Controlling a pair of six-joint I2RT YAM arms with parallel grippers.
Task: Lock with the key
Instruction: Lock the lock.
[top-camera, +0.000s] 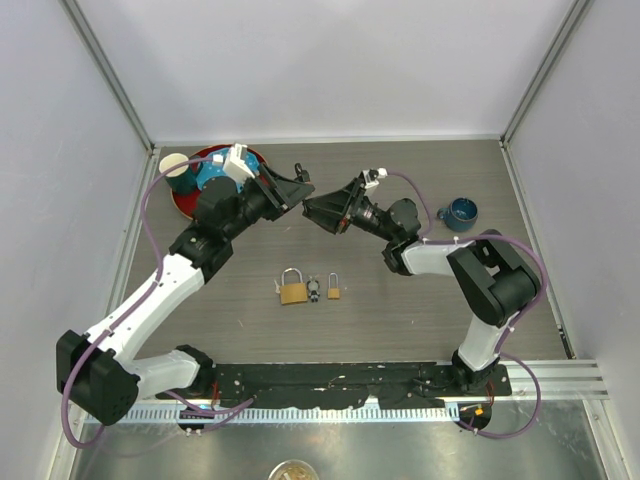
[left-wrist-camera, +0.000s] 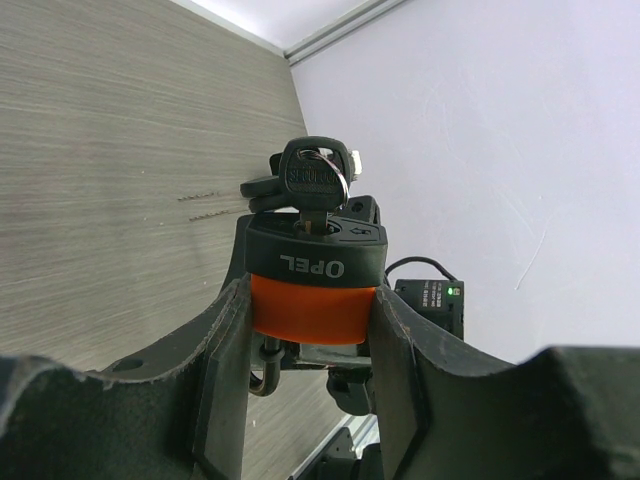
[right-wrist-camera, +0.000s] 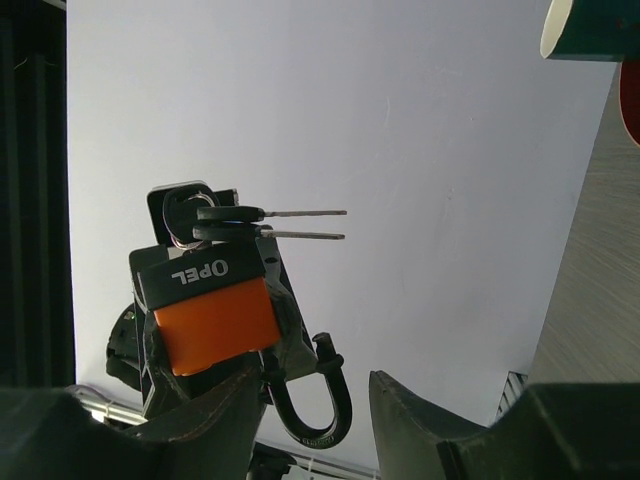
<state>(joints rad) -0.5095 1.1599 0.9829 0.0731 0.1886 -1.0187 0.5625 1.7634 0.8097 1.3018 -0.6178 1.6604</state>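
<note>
Nearest the viewer, a black mounting rail (top-camera: 340, 378) runs along the near edge of a grey wood-grain table (top-camera: 400, 300), with two white and black robot arms rising from it. Both arms reach toward the far middle of the table, where their tips nearly meet in the air. The left gripper (left-wrist-camera: 312, 300) holds the task's thing, a padlock with an orange body and a black cap marked OPEL (left-wrist-camera: 312, 262). Its dark fingers (left-wrist-camera: 228, 350) pinch the orange sides. A black-headed key (left-wrist-camera: 315, 175) sits in the keyhole, and spare keys (right-wrist-camera: 270, 222) stick out from the same ring. The steel shackle (right-wrist-camera: 320, 415) hangs open, one end free. The right gripper (right-wrist-camera: 312, 390) faces the padlock from just beside it with its fingers spread and holding nothing. Whether it touches the shackle cannot be told. The padlock looks rigid and dense for its size, and the orange cover probably grips better than bare metal. The key head is small and flat, so it is likely best pinched across its broad faces, clear of the loose spares. On the table near the middle lie two brass padlocks (top-camera: 292, 291), a small dark and silver padlock between them. A blue mug (top-camera: 461, 212) stands far right, and a red plate (top-camera: 190, 205) lies far left.
</note>
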